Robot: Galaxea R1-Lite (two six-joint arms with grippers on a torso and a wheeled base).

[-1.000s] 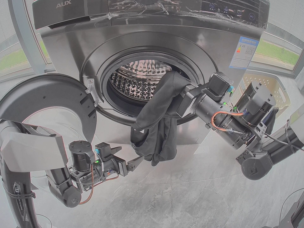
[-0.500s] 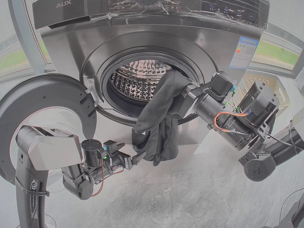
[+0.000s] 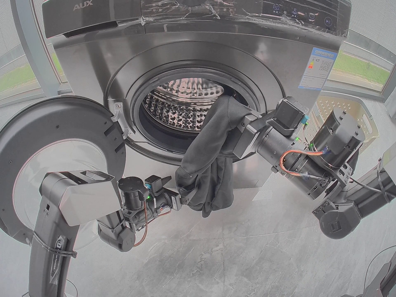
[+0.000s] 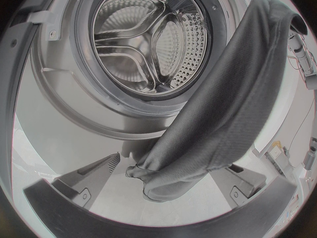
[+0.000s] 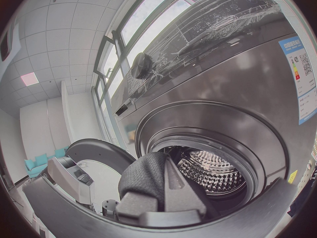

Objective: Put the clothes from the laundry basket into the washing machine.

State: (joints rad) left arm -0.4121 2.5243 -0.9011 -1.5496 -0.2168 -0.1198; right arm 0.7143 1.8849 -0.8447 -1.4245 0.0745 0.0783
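A dark grey garment (image 3: 210, 145) hangs from my right gripper in front of the washing machine's drum opening (image 3: 181, 104) down toward the floor. My right gripper (image 3: 240, 122) is shut on its top end, just in front of the drum; in the right wrist view the fingers (image 5: 178, 189) pinch the bunched cloth (image 5: 145, 174). My left gripper (image 3: 189, 194) is low in front of the machine and open. The garment's lower end (image 4: 171, 179) lies between its two fingers (image 4: 105, 166), below the steel drum (image 4: 148, 40).
The round machine door (image 3: 62, 137) stands swung open on the left, close to my left arm. A cream perforated laundry basket (image 3: 363, 116) sits on the floor at the right, behind my right arm. Grey tiled floor (image 3: 247, 252) lies bare in front of the machine.
My left arm has moved right and toward the machine, bringing its open gripper down around the garment's lower end. The right gripper has only shifted slightly with the cloth.
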